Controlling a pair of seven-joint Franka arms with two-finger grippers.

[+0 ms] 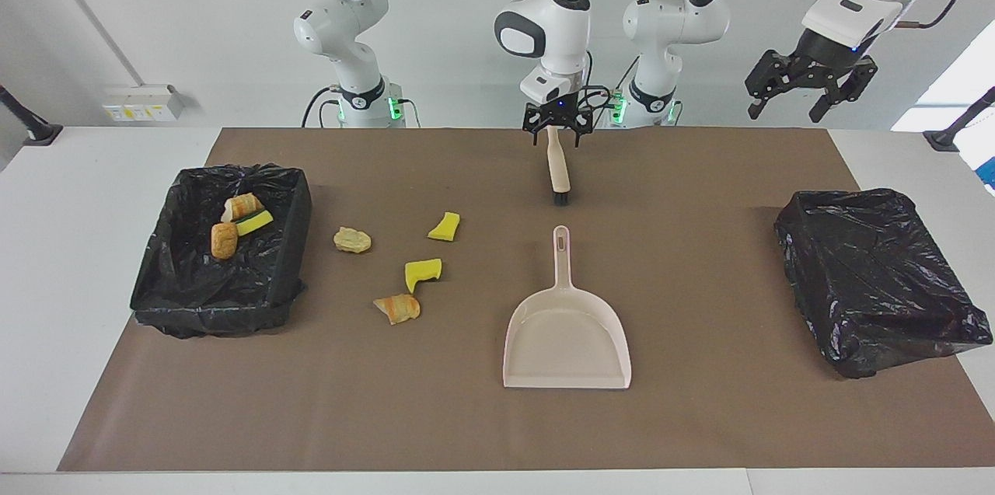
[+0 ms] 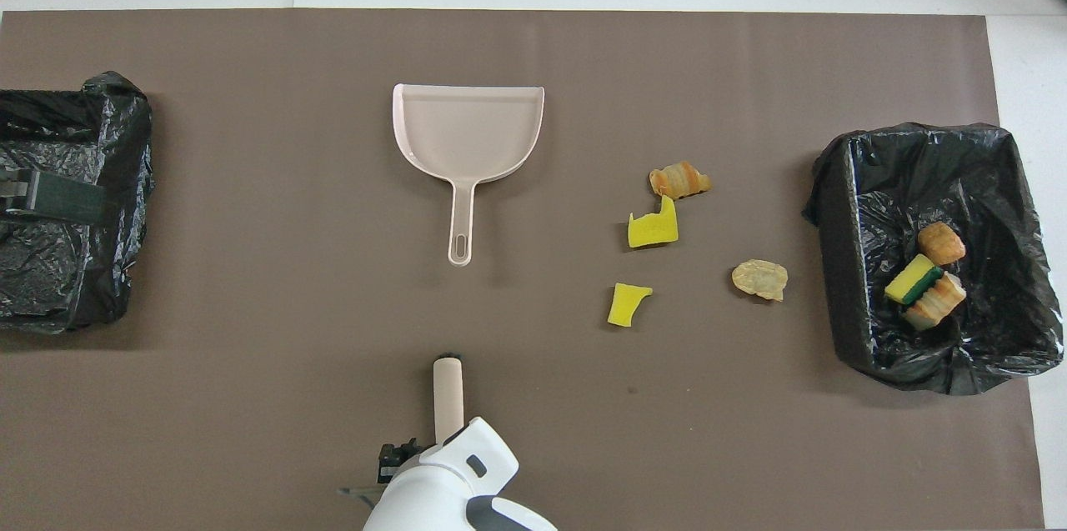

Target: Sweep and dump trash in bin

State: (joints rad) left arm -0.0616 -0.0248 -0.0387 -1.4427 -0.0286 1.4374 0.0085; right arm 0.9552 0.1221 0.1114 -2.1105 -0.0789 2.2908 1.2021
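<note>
The white counter (image 1: 116,169) is covered by a big brown mat (image 1: 699,417); a black bag-lined bin (image 1: 291,246) sits at the right arm's end of the mat, and a second black bin (image 1: 871,277) sits at the left arm's end; the left gripper (image 1: 785,116) hangs high in the air over that second bin, its jaws wide apart and holding nothing; the right gripper (image 1: 556,141) is low over the handle end of the brush (image 1: 556,169), its jaws open and still above the handle, not touching it; the beige dustpan (image 1: 566,339) lies flat in the middle of the mat, handle toward the robots; the brush lies on the mat nearer to the robots than the dustpan, in line with its handle but apart from it, dark tip toward the dustpan; the trash is in two lots; three bits are in the bin at the right arm's end: a striped bread piece (image 1: 242,206), a green-topped sponge (image 1: 255,222) and a brown lump (image 1: 224,240); four bits lie on the mat between that bin and the dustpan: a pale lump (image 1: 352,240), a yellow sponge bit (image 1: 445,226), a second yellow bit (image 1: 423,273) and an orange bread scrap (image 1: 398,308)
</note>
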